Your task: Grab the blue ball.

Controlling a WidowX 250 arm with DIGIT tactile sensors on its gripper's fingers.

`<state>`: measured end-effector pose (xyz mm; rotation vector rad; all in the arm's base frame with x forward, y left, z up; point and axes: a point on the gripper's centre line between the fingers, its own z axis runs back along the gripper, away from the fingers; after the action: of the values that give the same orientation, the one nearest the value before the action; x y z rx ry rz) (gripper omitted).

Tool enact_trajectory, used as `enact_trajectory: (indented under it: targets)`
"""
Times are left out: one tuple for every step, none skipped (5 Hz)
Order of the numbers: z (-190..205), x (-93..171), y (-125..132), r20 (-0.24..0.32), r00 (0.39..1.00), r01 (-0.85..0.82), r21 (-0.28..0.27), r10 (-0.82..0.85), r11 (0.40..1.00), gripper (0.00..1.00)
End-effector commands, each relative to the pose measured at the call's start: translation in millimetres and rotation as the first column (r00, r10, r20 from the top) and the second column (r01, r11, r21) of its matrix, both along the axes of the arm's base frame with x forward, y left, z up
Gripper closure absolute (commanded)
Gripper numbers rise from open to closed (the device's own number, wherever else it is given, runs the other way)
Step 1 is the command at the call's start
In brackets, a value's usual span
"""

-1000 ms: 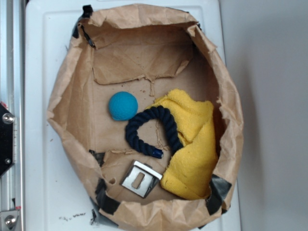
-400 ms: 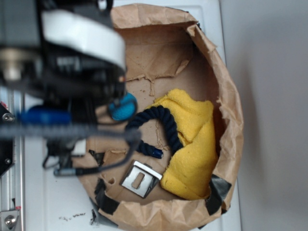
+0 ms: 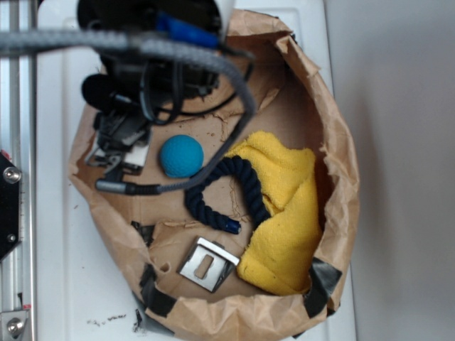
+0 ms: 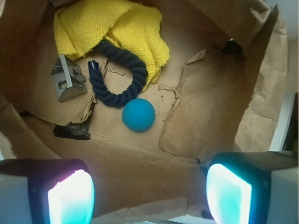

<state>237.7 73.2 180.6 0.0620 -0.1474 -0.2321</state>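
From my wrist camera I see the gripper [image 4: 149, 196] with its jaws spread wide apart, one glowing teal pad [image 4: 70, 198] at the lower left of the frame and the other at the lower right, nothing between them but brown paper. The small round teal-blue ball [image 4: 138, 115] sits just above the frame's centre, resting on the floor of the crumpled brown paper bag [image 4: 261, 93], clear of both pads. Just beside it, toward the upper left, lies a dark navy rope loop [image 4: 117, 77], partly on a yellow terry cloth [image 4: 112, 23]. A grey metal bracket [image 4: 67, 83] stands at the left.

In the exterior view my arm fills the upper left, with the gripper [image 3: 117, 153] left of the ball [image 3: 180, 155], near it; I cannot tell whether they touch there.
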Motion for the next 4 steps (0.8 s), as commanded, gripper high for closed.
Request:
enact_trajectory:
  targets:
    - [17.7,7.6,4.9,0.055,0.998,-0.02,0.017,0.019,1.0,0.0]
    - [17.7,7.6,4.9,0.055,0.998,-0.02,0.017,0.019,1.0,0.0]
    - [17.7,7.6,4.9,0.055,0.998,-0.02,0.017,0.019,1.0,0.0]
    - [-17.3,21.5,10.0,0.037,0.999,-0.011,0.031,0.01,0.999,0.0]
